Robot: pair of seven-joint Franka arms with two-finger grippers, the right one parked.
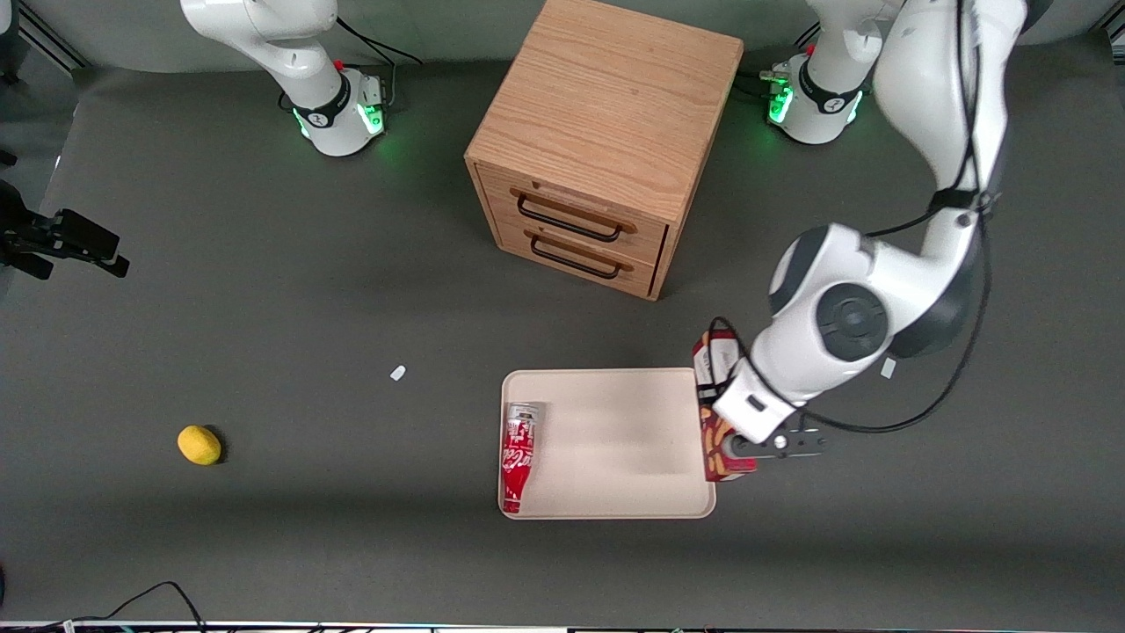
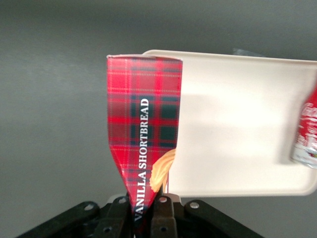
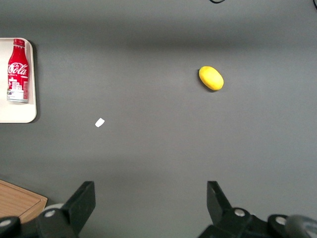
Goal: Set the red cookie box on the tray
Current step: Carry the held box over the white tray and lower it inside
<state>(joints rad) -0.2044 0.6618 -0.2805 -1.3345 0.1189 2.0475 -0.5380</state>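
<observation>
The claw (image 2: 146, 210) pinches the box (image 2: 146, 129) over the tray (image 1: 615, 492) edge; the wrist view shows its clamped fingers (image 2: 163, 213).

Even overhead light, soft shadows, wrist cam blurry w/ tray (image 2: 237, 124) glare

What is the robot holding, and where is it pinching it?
The gripper holds the red cookie box over the tray's edge, jaws squeezing one flattened end.
</observation>
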